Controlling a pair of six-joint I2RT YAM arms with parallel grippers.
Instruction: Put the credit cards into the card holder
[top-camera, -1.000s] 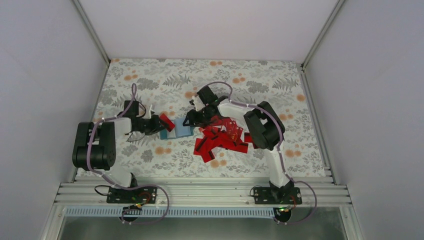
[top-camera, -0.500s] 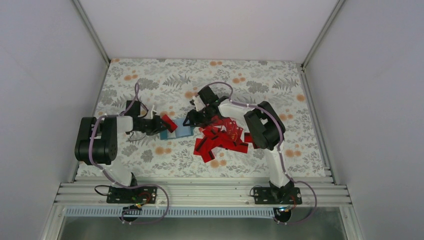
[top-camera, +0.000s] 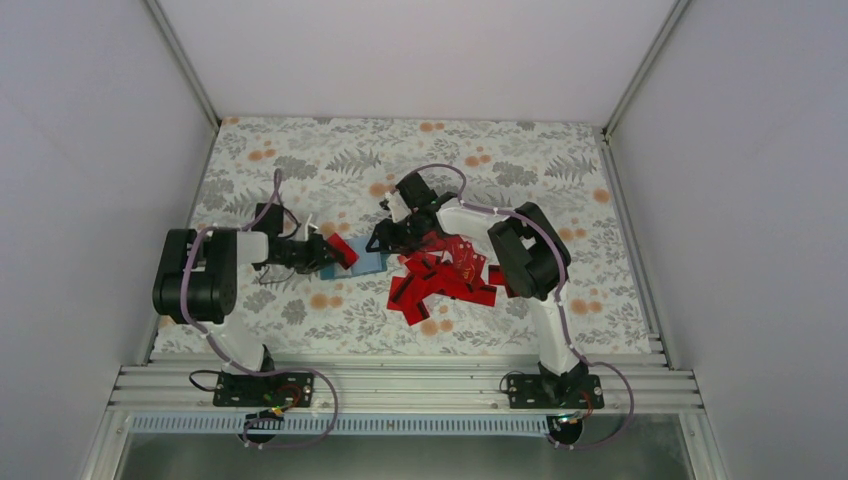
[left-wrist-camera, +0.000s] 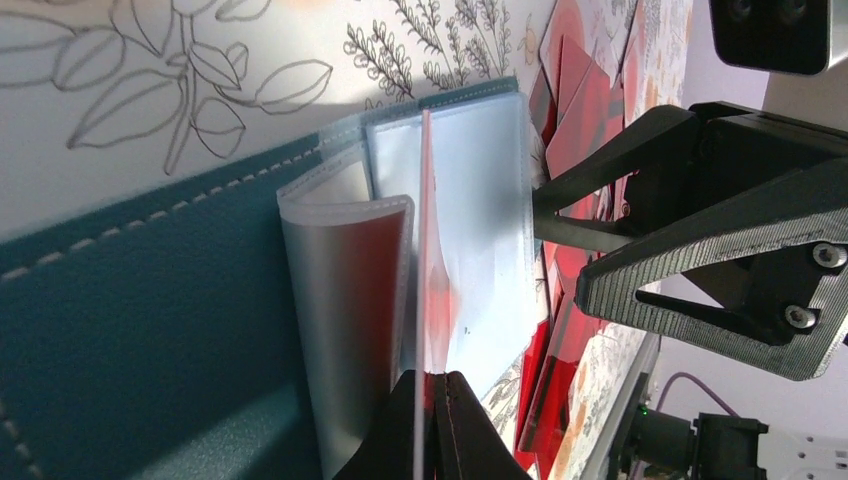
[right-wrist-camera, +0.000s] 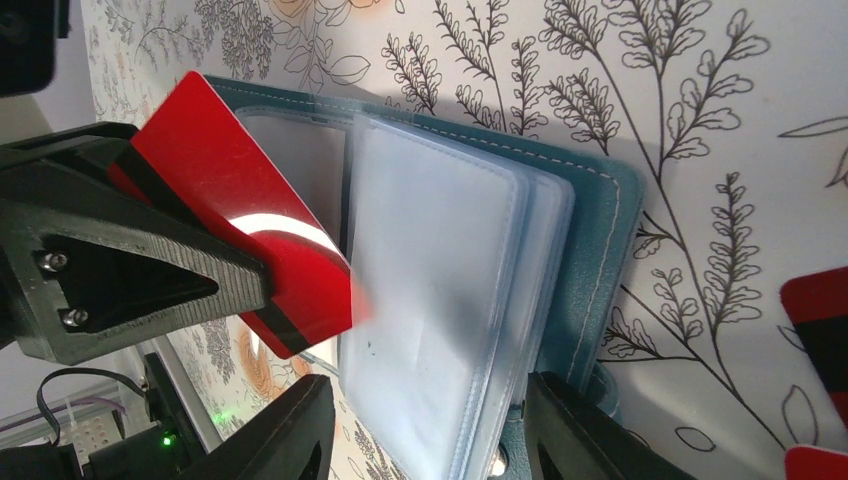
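The teal card holder (top-camera: 368, 262) lies open on the floral cloth, its clear sleeves (right-wrist-camera: 440, 300) fanned upward. My left gripper (top-camera: 322, 255) is shut on one red credit card (right-wrist-camera: 250, 230) with a black stripe. That credit card shows edge-on in the left wrist view (left-wrist-camera: 425, 250), its far end at the mouth of the sleeves (left-wrist-camera: 480, 230). My right gripper (right-wrist-camera: 428, 385) stands open at the holder's far right end, one jaw on each side of the sleeve stack, beside the teal cover (right-wrist-camera: 600, 230). A heap of credit cards (top-camera: 445, 278) lies to the right.
The right arm's elbow (top-camera: 525, 255) hangs over the heap of cards. The right gripper's fingers (left-wrist-camera: 700, 260) sit close in front of the left gripper. A loose red card (right-wrist-camera: 820, 320) lies right of the holder. White walls enclose the table.
The left arm has edged rightward, carrying the red card a little farther over the holder. The right gripper has stayed put.
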